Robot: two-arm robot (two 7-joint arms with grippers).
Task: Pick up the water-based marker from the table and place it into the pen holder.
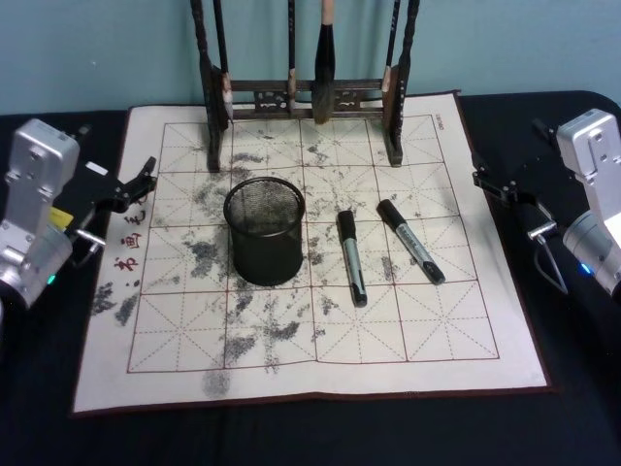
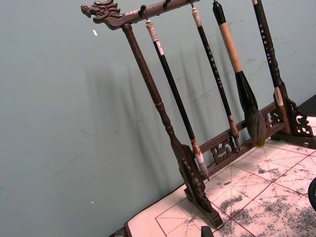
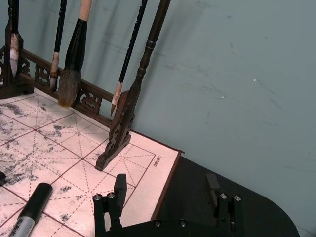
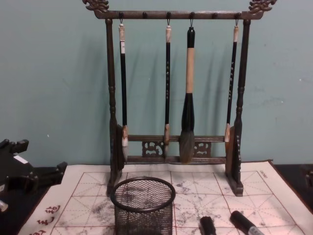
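Head view first: a small round black wire-mesh pen holder stands upright on the white, red-gridded, ink-smudged mat spread over the dark table. Right of the cup and clear of it lie 2 slim grey-barrelled, black-capped pens, the nearer marker and the farther marker. Both lie flat with their caps at the far end. Which 1 is water-based? The labels are too small to tell. Off the mat's left edge sits the left gripper, jaws apparently parted and empty. Off the right edge sits the right gripper, well apart from both pens.

Left wrist view: the tall brown carved wooden brush rack stands against the teal wall, with 4 hanging brushes.

Right wrist view: the right gripper's 2 prongs stand wide apart with nothing between them, above the mat's edge. 1 black cap lies close by.

Chest view: the holder sits front and centre, its rim unobstructed, with 2 cap ends just right of it.

Tally: 1 holder, 2 markers, 1 rack, 4 brushes.

My read on handling: the pen should be light and stiff, with a smooth round plastic barrel that could roll or slip. Pinch it across mid-barrel, then tip it upright over the rim.
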